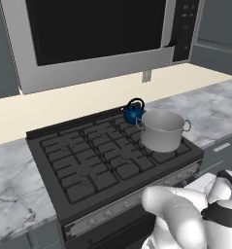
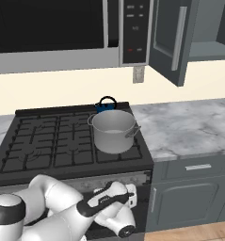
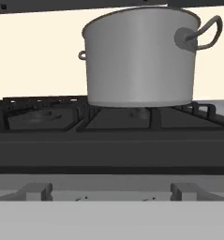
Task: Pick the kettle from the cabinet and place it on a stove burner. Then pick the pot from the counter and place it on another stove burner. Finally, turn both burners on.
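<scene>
The pot (image 1: 162,130) stands upright on the front right burner of the stove (image 1: 88,160), and the kettle (image 1: 133,113) sits just behind it on the rear right burner, its black handle arching above the pot's rim in the right base view. The arm is folded low in front of the stove, with the hand down by the knob strip (image 2: 81,181). The hand view looks level across the grates at the pot, with the fingers (image 3: 36,191) spread wide apart and holding nothing. To the right lies the marble tabletop (image 2: 189,127), and above it the cabinet (image 2: 172,37) door hangs open beside the microwave (image 2: 62,33).
</scene>
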